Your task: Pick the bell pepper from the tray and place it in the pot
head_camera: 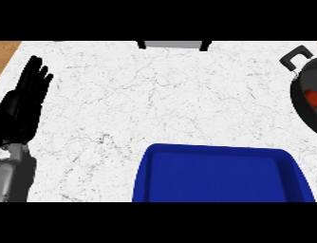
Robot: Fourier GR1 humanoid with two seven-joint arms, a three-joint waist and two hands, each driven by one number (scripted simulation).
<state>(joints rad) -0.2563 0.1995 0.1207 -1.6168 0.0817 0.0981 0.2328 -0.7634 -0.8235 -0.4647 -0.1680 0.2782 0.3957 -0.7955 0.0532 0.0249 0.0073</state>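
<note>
1. Over at the left edge we have the left hand (23, 102) — fingers straight and pointing up, holding nothing, set above its grey forearm. It reads as resting, well out of the way of the work.
2. Moving across, the white marbled counter (154, 95) lies between hand and tray, with a grey fixture (174, 44) at its far edge.
3. Lower centre, the blue tray (217, 149) — in the part that shows we see only blue floor, no pepper on it.
4. At the right edge sits the black pot (303, 111), its handle (296, 57) turned away from us, its body partly cut off by the view.
5. Inside it a small red piece, which we judge to be the bell pepper (315, 98), lies on the pot's floor, so the placing looks done.
6. Our right hand shows nowhere, so we cannot speak for it.
</note>
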